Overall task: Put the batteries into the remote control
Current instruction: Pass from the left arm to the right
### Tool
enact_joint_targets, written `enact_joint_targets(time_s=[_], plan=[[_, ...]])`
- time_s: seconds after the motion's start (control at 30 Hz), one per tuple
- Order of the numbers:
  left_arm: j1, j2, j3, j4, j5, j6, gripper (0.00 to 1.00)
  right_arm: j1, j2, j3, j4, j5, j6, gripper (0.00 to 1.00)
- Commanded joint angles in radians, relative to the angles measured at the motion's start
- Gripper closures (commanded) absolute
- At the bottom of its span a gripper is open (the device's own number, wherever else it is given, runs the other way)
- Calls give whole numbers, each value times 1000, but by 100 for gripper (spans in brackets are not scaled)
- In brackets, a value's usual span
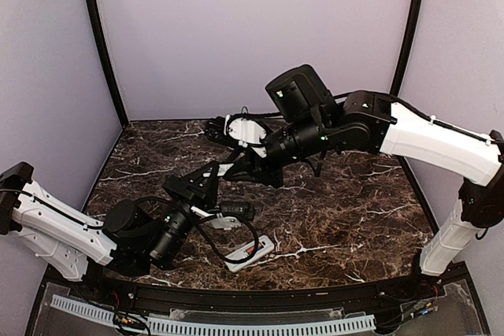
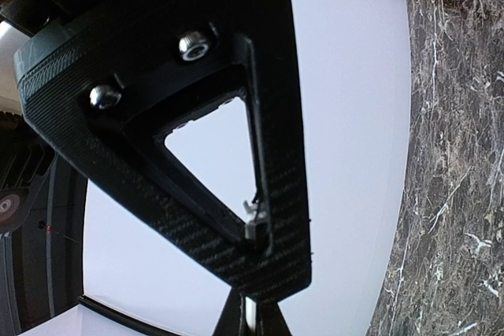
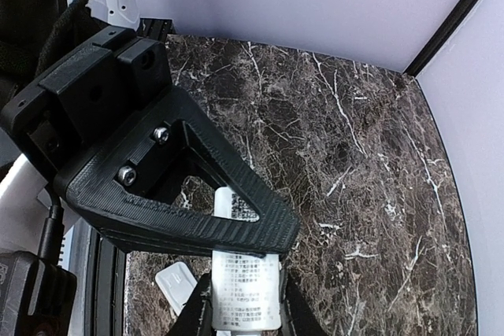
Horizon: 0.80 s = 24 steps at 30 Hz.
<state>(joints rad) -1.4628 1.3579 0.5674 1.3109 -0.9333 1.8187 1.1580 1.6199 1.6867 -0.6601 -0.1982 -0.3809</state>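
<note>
Black fingers of my right gripper [image 3: 246,316] clamp the white remote control [image 3: 244,277], label side showing, over the marble tabletop [image 3: 354,155]; my left gripper [image 2: 250,316] is closed.

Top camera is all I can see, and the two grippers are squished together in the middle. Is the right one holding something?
Observer: Yes. Its wrist view shows a white slab with a printed label between the fingers of the right gripper. It may be the remote control's back.
Operator: Is anything lying near it?
Observer: A small flat white piece lies on the marble table below the slab.
Operator: Has the left one got anything?
Observer: The left gripper is shut, and it holds the other end of the slab.
</note>
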Motion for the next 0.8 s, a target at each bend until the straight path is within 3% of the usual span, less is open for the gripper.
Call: enact_joint_targets(time_s=[0.0, 0.23, 0.57, 0.77], plan=[[-4, -16, -14, 39, -16, -11, 100, -1, 2, 32, -7, 24, 14, 99], [-3, -17, -17, 7, -31, -53, 98, -4, -10, 19, 8, 63, 9, 100], [-3, -48, -16, -64, -44, -116, 77, -15, -26, -6, 19, 53, 5, 100], [-5, -95, 7, -142, -100, -282, 57, -61, -51, -61, 14, 56, -12, 100]])
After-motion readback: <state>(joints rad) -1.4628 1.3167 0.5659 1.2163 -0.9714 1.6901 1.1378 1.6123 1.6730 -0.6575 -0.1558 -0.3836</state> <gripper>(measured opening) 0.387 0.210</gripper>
